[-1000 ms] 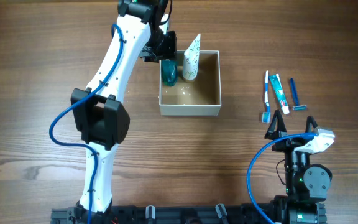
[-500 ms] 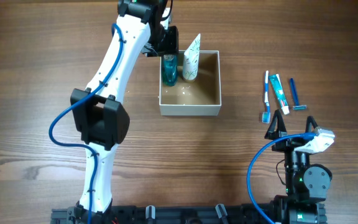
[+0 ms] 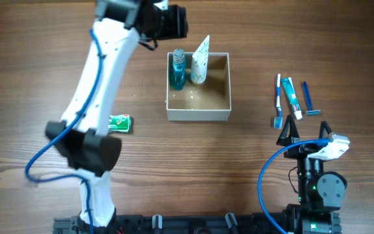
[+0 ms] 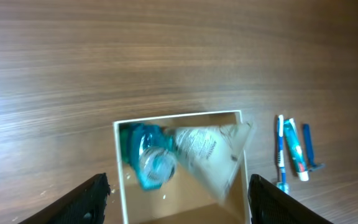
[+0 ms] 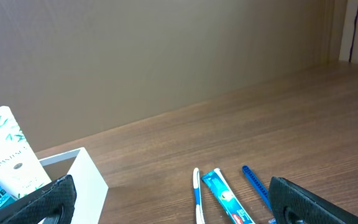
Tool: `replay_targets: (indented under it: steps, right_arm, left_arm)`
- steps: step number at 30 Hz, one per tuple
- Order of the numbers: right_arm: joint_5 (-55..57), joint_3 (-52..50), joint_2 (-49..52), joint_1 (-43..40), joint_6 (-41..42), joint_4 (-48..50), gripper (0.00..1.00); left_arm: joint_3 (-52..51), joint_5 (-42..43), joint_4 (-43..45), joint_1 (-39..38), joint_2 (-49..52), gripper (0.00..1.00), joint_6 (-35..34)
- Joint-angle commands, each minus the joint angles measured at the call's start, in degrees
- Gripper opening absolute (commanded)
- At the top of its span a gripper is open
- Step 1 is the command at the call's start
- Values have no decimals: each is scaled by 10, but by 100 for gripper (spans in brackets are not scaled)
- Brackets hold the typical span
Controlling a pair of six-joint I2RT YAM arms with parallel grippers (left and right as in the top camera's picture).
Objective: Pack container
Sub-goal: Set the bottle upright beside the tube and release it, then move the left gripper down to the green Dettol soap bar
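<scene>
The container (image 3: 198, 115) is a white-walled box with a tan inside, at the table's middle. A teal bottle (image 3: 177, 69) and a white tube (image 3: 200, 62) stand in its far left part. My left gripper (image 3: 173, 23) hangs open beyond the box's far left corner, holding nothing. In the left wrist view its gripper (image 4: 179, 202) looks down on the container (image 4: 179, 116), the bottle (image 4: 149, 163) and the tube (image 4: 207, 152). My right gripper (image 3: 308, 132) rests open near the front right. In the right wrist view that gripper (image 5: 176, 208) is empty.
A toothbrush (image 3: 278, 101), a toothpaste tube (image 3: 292, 97) and a blue razor (image 3: 309, 99) lie side by side right of the box, just beyond my right gripper. A small green packet (image 3: 120, 123) lies left of the box. A brown wall backs the right wrist view.
My left gripper has opened, let go of the teal bottle and pulled up and back from the box. The arm has swung left, uncovering the green packet. The right arm has not moved.
</scene>
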Motion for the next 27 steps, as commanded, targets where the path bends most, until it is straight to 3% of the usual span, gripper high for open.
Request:
replay_targets:
  steps: [1, 10, 15, 17, 19, 20, 21, 23, 25, 27]
  right_arm:
    - [3, -1, 0, 3, -4, 2, 100]
    - [3, -1, 0, 3, -3, 2, 100]
    - [3, -1, 0, 3, -4, 2, 100]
    - [3, -1, 0, 3, -3, 2, 100]
    - [3, -1, 0, 3, -3, 2, 100]
    - [3, -1, 0, 3, -4, 2, 100]
    - [3, -1, 0, 3, -4, 2, 100]
    - [3, -1, 0, 3, -4, 2, 100]
    - [3, -1, 0, 3, -4, 2, 100]
    - [3, -1, 0, 3, -4, 2, 100]
  left_arm:
    - [10, -37, -46, 36, -58, 73, 1]
    - [10, -55, -225, 90, -81, 77, -3]
    - [8, -56, -225, 92, -80, 78, -52]
    - [8, -70, -225, 92, -79, 77, -97]
    - [7, -126, -225, 96, -80, 66, -234]
    - [7, -135, -225, 96, -80, 65, -364]
    - [7, -135, -225, 96, -80, 67, -402]
    - [6, -137, -225, 95, -80, 73, -458]
    - [-4, -143, -225, 94, -80, 94, -480]
    - [-26, -151, -225, 94, -80, 96, -491]
